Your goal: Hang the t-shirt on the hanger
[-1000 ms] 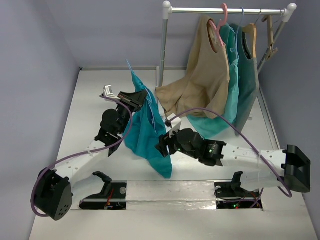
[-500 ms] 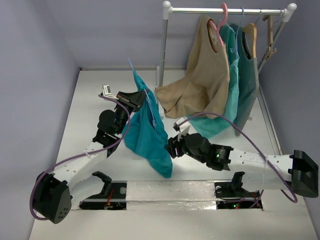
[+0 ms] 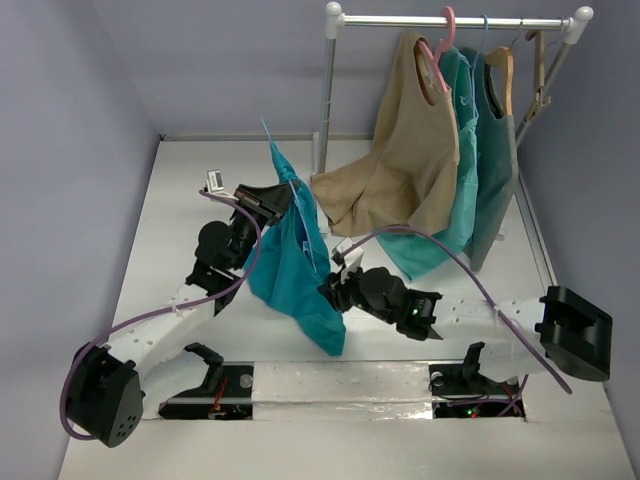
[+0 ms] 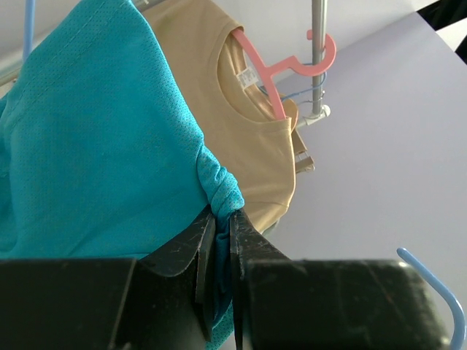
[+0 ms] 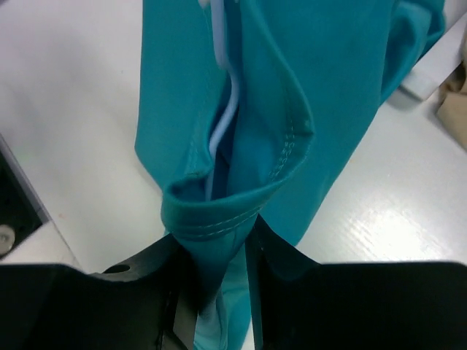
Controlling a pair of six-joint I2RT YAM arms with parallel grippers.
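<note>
- Jaws of the left gripper are pinched closed on a bunched fold of the t-shirt, which hangs down from that grip over the table.
- The hanger runs inside the teal cloth, its wire showing through an opening in the fabric.
- The right gripper is closing on a stitched hem lower down the t-shirt.
- A beige shirt hangs on a pink hanger, far right.

Robotics lab cell: white table walled by plain lavender panels, cabled left arm, right arm, garment rail.
</note>
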